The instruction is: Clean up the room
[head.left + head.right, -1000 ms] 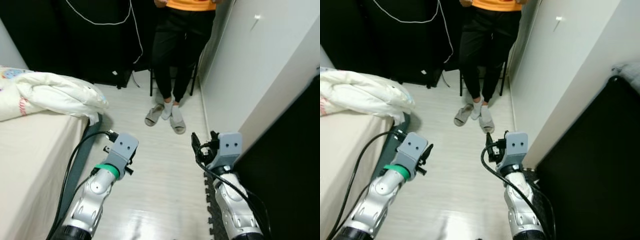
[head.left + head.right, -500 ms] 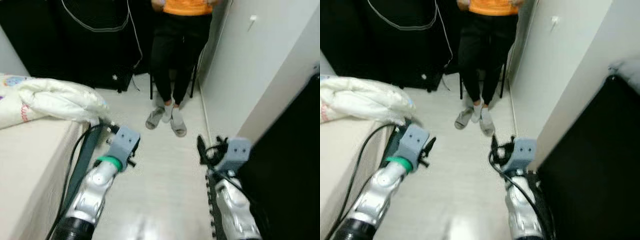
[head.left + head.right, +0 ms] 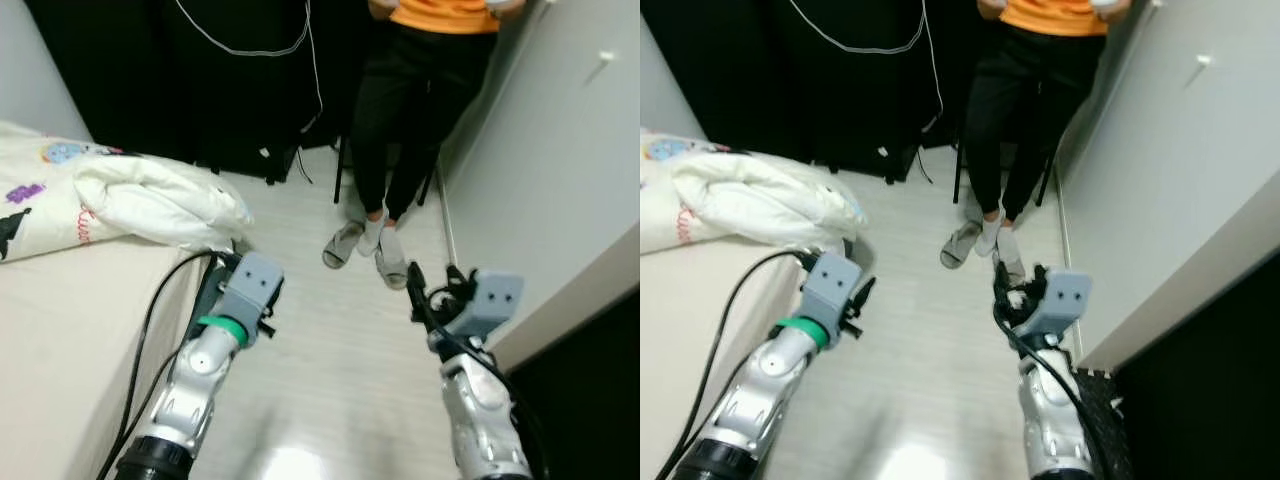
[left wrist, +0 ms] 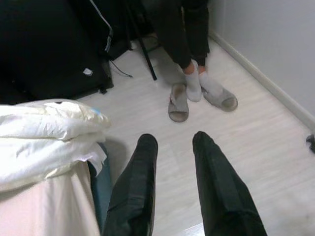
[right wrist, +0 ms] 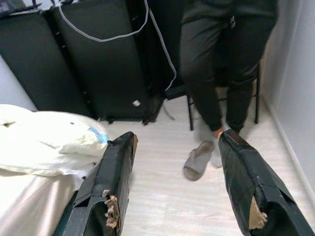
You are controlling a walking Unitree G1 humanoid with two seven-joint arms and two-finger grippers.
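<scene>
Ahead, a narrow strip of pale wood floor runs between a bed on the left and a white wall on the right. Both arms are raised over this floor with nothing held. The left gripper hangs near the bed's far corner, its two black fingers parted with bare floor showing between them. The right gripper sits further right, close to the wall, its fingers spread wide apart; their tips look frayed and worn. On the bed, a crumpled white duvet is heaped at the far end, spilling toward the bed's edge, and a printed pillow or sheet lies to its left. A black cable loops down along the left arm beside the mattress. At the far end of the floor a person in black trousers and an orange top is seated on a chair, white-socked feet resting on grey slippers. Dark cabinets with a white cord draped across them stand behind the bed, to the person's left.
</scene>
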